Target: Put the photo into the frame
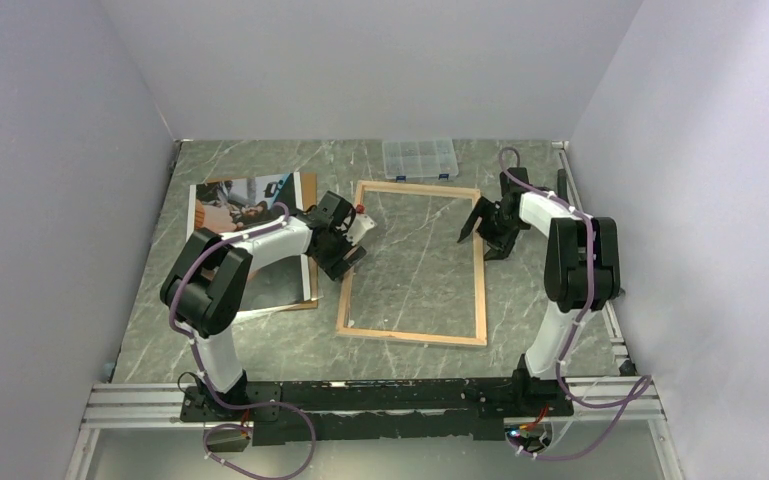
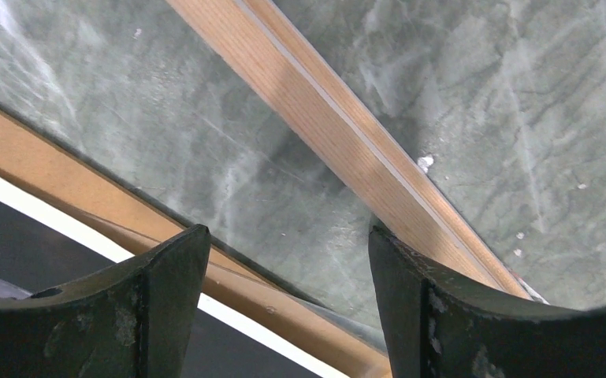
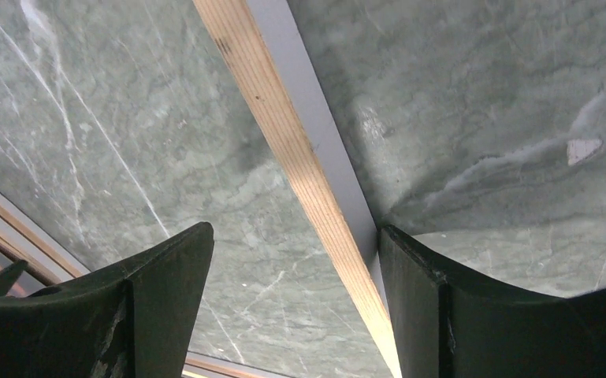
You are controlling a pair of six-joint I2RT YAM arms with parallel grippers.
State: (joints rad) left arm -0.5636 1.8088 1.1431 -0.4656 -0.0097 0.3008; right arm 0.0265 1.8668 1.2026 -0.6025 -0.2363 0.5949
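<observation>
Your frame (image 1: 410,336) lies flat, wood back up, in the middle of the bench (image 1: 260,345). The photo (image 1: 245,200) rests face up just left of the frame on a brown board (image 2: 31,161), partly under your left arm.

Both end effectors are spread wide and hold nothing. The left end effector (image 2: 288,232) is just outside the frame's left rail, and the right end effector (image 3: 295,228) straddles its right rail.

Watch the fingers nearest the rails. If you sweep sideways at this height, a finger will likely catch the wood and skew the frame. When you go for the photo, a pinch at its edge could take the board with it or crease the paper.
</observation>
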